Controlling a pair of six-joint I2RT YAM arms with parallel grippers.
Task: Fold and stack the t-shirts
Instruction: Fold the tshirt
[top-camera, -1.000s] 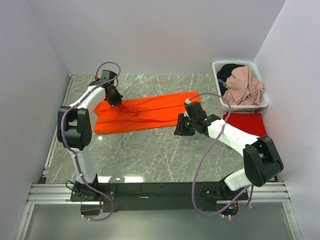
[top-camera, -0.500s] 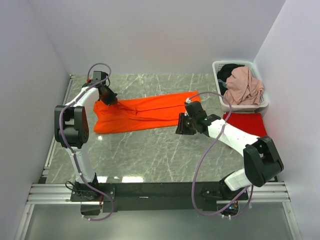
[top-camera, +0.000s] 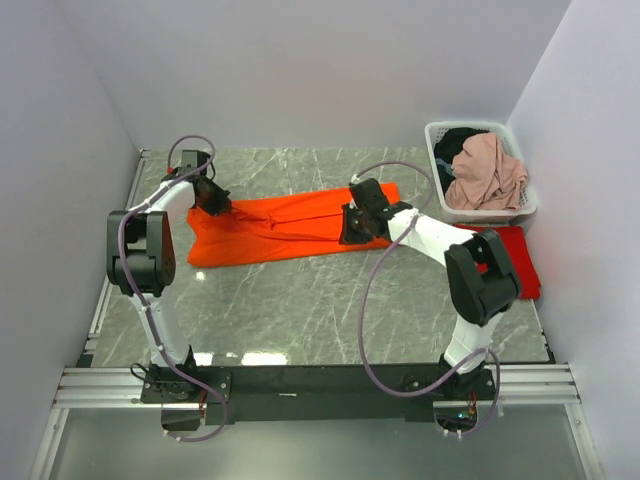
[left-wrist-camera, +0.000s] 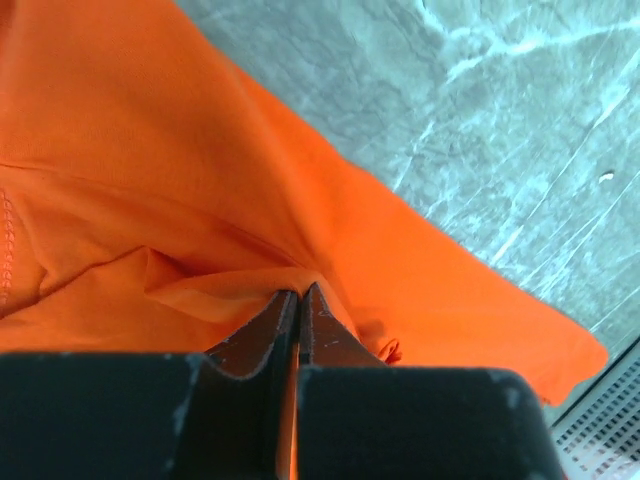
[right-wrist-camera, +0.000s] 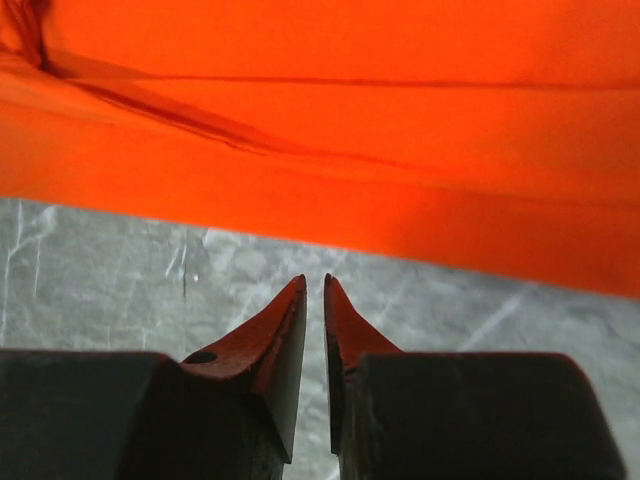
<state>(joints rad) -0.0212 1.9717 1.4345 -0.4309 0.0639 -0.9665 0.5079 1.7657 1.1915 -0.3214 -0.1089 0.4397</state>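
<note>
- Table (top-camera: 300, 310): grey marbled surface; both arm bases stand at its near edge.
- Red t-shirt (top-camera: 520, 258): lies flat at the right side of the table, near the right wall. The right arm's elbow hides part of it. It lies apart from the orange t-shirt.
- Right gripper (right-wrist-camera: 314, 282): sits low over bare table, just beside the near long edge of the orange t-shirt, towards its right end. The jaws stand almost together with a narrow slit between the tips. No cloth is between them.
- Orange t-shirt (top-camera: 280, 228): lies across the middle of the table as a long folded band running left to right, the right end slightly farther back. Creases run along its length.
- Left gripper (left-wrist-camera: 297, 297): sits at the far left corner of the orange t-shirt. The jaws are closed and pinch a raised fold of the orange cloth between the tips.
- Basket (top-camera: 490, 214): white, slotted, in the far right corner beyond the red t-shirt. It holds a pink garment (top-camera: 487, 170) heaped on a dark garment (top-camera: 458, 140).
</note>
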